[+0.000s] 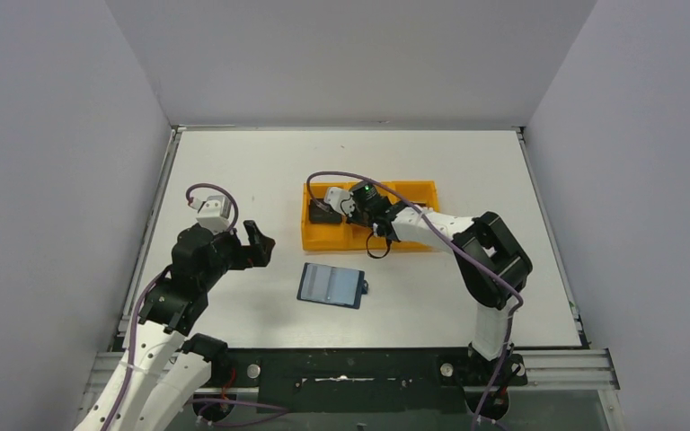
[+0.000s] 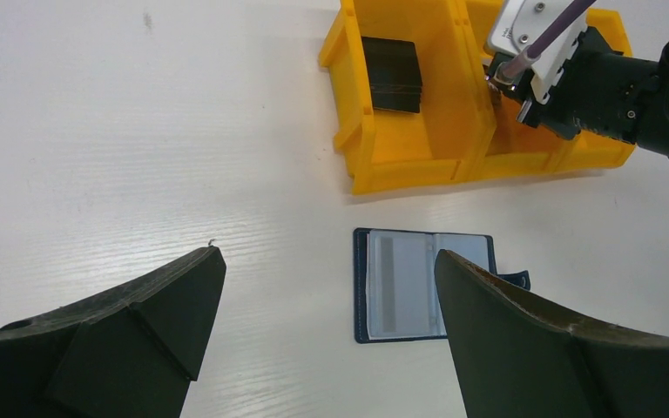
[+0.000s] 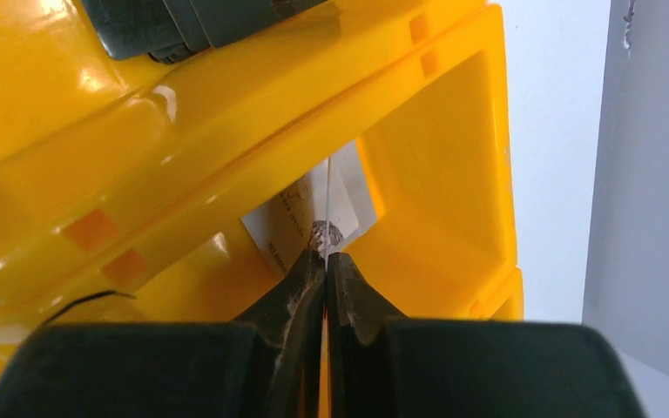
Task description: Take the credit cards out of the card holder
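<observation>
Card holder [image 1: 331, 285] lies open and flat on the table [image 1: 234, 162], center of top view, just below the orange tray [image 1: 413, 193] and not touching it. Its small closing tab sticks out on the right side. Blue-grey pockets face up. The left-wrist view shows a grey stripe down the left page, can't tell if that's a card. R gripper [image 3: 325, 261] is down in the tray's middle compartment, jaws pinched tight on a thin credit card [image 3: 327, 196], seen edge-on and upright btwn the pads; colour can't be told. Under it a pale printed piece [image 3: 292, 222] lies flat on the compartment floor. L gripper [image 1: 259, 242] hovers at left of top view, well apart from the holder, fingers spread wide w/ nothing btwn them. A black object [image 2: 392, 74] sits in the tray's left compartment.
</observation>
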Controlling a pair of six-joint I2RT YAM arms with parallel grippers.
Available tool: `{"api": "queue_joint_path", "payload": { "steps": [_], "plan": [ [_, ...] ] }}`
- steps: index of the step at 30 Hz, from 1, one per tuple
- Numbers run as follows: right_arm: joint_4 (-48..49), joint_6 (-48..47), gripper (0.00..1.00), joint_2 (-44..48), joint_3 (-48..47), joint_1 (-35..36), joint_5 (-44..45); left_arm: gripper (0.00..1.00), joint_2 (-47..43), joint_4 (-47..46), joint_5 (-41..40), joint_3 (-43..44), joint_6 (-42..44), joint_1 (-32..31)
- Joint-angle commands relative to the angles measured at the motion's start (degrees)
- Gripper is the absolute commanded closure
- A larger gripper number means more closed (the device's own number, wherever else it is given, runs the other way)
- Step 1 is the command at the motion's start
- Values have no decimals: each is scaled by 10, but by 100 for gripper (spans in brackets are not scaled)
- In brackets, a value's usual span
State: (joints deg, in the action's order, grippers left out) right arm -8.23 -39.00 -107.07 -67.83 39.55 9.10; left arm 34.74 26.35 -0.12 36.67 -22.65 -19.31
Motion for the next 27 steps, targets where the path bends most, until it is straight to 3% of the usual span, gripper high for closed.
{"api": "queue_joint_path", "payload": {
  "steps": [1,7,15,20,24,27],
  "plan": [
    [18,-45,97,-20,-36,-5,19,7,-8,-35,2,6,8,5],
    [-13,-52,91,-45,-65,-11,-6,7,-3,-34,6,5,9,5],
    [-36,-3,59,-6,-65,-24,-81,7,-4,-35,5,5,8,5],
    [-23,48,55,46,-66,-33,-110,7,-4,-35,6,4,7,5],
    [10,121,54,111,-44,-35,-124,7,1,-34,9,5,7,5],
    [61,259,48,172,-2,-31,-146,7,-5,-31,1,5,5,5]
  ]
}}
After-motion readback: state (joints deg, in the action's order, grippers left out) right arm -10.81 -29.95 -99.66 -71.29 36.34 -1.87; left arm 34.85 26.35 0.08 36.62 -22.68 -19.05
